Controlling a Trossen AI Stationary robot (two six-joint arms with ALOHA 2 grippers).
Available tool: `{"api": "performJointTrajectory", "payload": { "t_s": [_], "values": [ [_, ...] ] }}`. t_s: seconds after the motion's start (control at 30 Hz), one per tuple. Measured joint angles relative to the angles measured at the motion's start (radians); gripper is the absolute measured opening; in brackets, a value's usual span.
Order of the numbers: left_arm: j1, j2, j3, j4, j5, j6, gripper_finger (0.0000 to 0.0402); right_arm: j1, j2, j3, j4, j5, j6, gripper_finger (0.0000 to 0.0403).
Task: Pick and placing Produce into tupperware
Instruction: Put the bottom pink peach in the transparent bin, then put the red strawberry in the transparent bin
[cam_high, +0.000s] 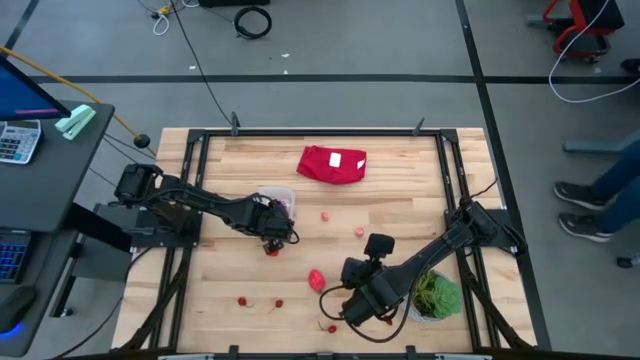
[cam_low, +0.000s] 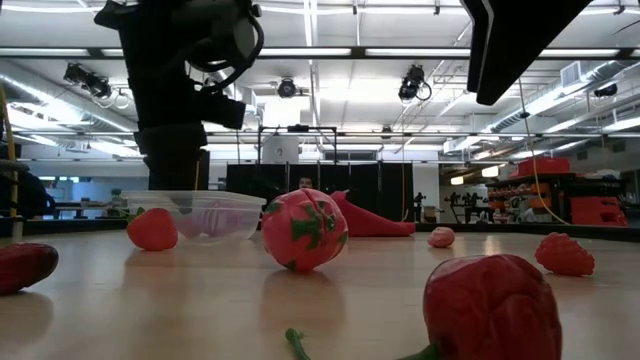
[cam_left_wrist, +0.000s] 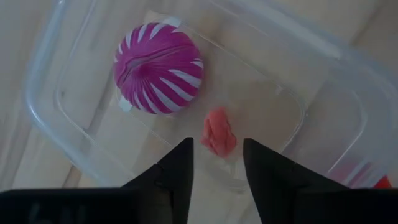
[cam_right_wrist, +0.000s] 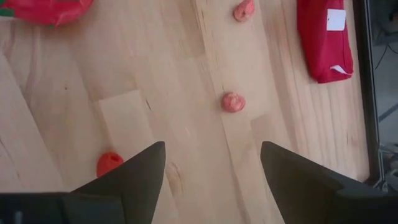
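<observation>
No legible text, brand, number or sign found; the white label (cam_high: 336, 158) on the red cloth (cam_high: 331, 165) cannot be read.

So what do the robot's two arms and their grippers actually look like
Both arms are dark, nearly black, built of slim jointed links with bulkier blocks at the joints. Thin black cables trail along them. The left gripper and right gripper each end in two matte black, wedge-shaped fingers tapering to blunt tips. No markings show.
</observation>
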Motion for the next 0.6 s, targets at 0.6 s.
{"api": "performJointTrajectory", "payload": {
  "t_s": [0.6],
  "values": [
    [-0.015, -0.001, 0.283, -0.310, 0.059, -0.110, 0.0176, -0.003, 0.000, 0.000, 0.003, 0.006, -0.001, 0.0274]
  ]
}}
